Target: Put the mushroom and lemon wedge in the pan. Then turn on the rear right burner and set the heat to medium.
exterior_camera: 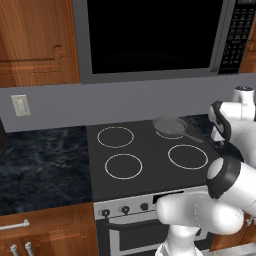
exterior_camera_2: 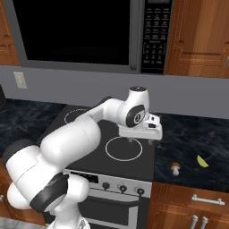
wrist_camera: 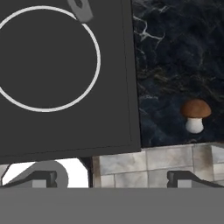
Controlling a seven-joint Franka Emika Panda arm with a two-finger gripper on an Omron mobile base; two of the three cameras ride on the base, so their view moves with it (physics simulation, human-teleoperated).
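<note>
Gripper [exterior_camera_2: 140,142] open, empty, over stove's right edge; mushroom [exterior_camera_2: 175,168] & lemon [exterior_camera_2: 202,161] on counter, pan [exterior_camera: 170,125] empty; burner w/ pan unlit.

From my left base view, the white arm hides the right edge of the black glass stove [exterior_camera: 150,170]. In the hand view, the grey pan's thin dark handle [wrist_camera: 80,9] is cut off by the top edge.

Grey wall [exterior_camera: 100,105], wooden cabinets [exterior_camera: 37,40], dark marble counter [exterior_camera: 45,160]
</note>
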